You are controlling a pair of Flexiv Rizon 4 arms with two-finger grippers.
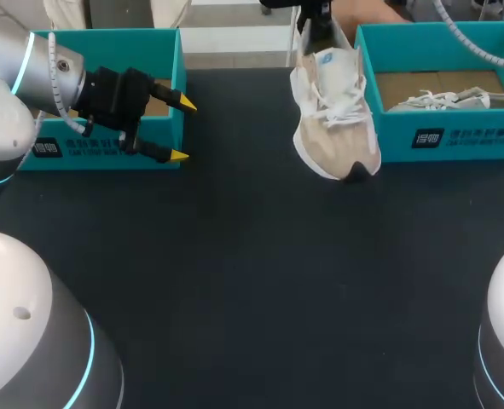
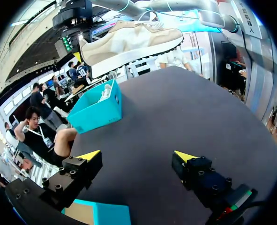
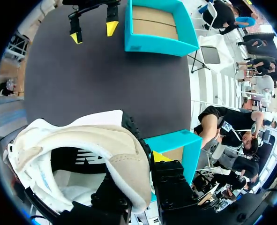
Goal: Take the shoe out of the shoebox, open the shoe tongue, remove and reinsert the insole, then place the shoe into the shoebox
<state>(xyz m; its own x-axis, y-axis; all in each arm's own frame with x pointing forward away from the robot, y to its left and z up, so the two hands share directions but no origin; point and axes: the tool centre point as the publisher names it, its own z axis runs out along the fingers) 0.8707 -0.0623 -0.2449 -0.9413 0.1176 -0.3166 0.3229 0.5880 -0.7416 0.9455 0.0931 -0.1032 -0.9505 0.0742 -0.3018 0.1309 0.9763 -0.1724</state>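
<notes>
Shoe [image 1: 333, 111] hangs clear of the table [image 1: 252, 256], its heel collar pinched in the right pincer [image 3: 138, 173], one finger inside and one outside, just beside the right shoebox [image 1: 439, 136]. The left pincer [image 1: 182, 129] is spread wide and holds nothing, with the left shoebox [image 1: 107, 38] just behind it.

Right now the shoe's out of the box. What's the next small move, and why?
Probably lower the shoe onto the bare table. The right end effector holds it in the air, clear of the surface, and the left end effector is open and free to work the tongue.
</notes>
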